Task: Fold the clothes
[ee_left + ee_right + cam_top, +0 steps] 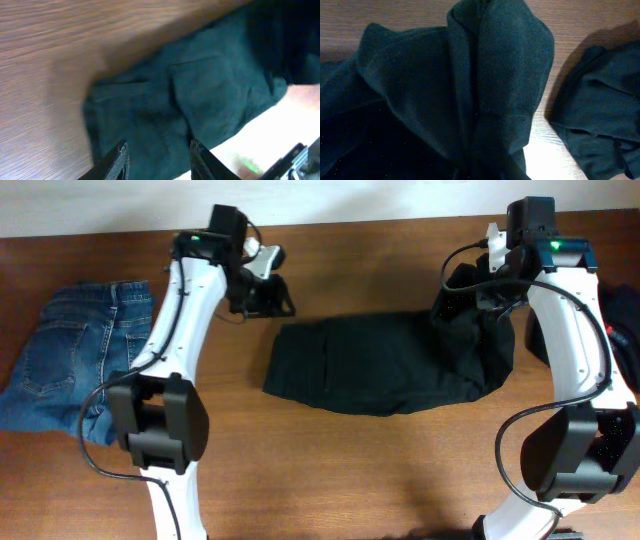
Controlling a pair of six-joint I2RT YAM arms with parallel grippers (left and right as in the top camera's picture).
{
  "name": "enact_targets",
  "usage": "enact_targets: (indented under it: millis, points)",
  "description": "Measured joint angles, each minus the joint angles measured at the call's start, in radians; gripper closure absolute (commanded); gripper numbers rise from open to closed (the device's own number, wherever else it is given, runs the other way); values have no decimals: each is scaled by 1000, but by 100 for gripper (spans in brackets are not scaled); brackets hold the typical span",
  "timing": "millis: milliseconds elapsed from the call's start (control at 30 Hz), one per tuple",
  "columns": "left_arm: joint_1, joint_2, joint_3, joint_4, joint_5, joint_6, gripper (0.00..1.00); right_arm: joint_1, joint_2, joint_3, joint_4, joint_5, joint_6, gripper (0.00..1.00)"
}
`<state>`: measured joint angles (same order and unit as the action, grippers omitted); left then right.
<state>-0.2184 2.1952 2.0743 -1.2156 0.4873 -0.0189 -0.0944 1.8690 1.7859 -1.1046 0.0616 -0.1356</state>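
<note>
The black trousers [370,365] lie across the middle of the table, folded lengthwise. My right gripper [478,288] is shut on their right end and holds it lifted, so the fabric hangs bunched below it. In the right wrist view the gathered fabric [485,75] fills the left and middle of the frame and hides the fingers. My left gripper [268,292] is open and empty, just beyond the trousers' far left corner. In the left wrist view its fingers [157,155] are spread above the trousers' left end [200,100].
A folded pair of blue jeans [70,360] lies at the left edge of the wooden table [330,470]. Another black garment [620,320] lies at the right edge; it also shows in the right wrist view [600,115].
</note>
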Motion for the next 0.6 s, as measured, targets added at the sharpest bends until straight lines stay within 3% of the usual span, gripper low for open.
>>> enact_targets:
  millis: [600]
  points:
    - [-116, 4, -144, 130, 9, 4, 61, 0, 0, 0, 1, -3, 19, 85]
